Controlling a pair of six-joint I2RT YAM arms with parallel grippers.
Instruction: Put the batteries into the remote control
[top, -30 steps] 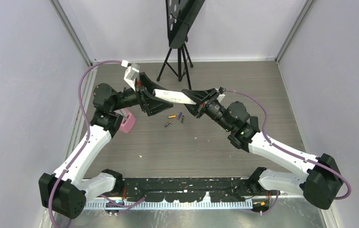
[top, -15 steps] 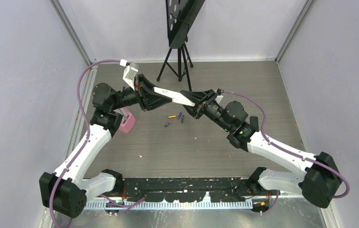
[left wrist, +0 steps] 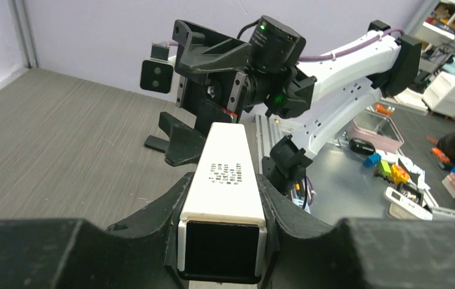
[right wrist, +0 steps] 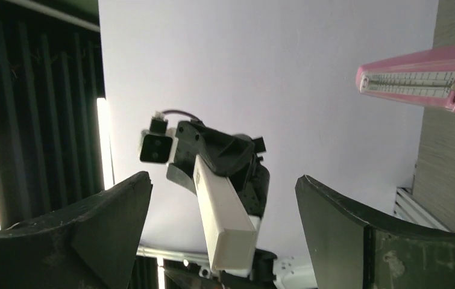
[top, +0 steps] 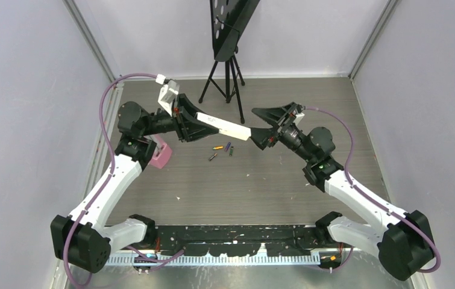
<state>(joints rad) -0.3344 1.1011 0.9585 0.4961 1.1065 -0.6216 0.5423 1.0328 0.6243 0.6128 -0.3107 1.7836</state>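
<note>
Top view, remote: the white remote control [top: 225, 127] hangs mid-frame above the table [top: 243, 192], clenched at one end by the left gripper [top: 202, 123].
Top view, change: the right gripper [top: 263, 124], clamped on the other end a moment ago, has let go and stands spread wide beside the tip.
Top view, batteries: the batteries [top: 222, 150] lie on the table below the remote, none loaded.
Left wrist: fingers press both flanks of the remote, lower centre.
Right wrist: fingers wide apart in the lower corners, with the remote between them, untouched.
Meaning: the left gripper holds the remote alone for now, and the right gripper is already closing again.
</note>
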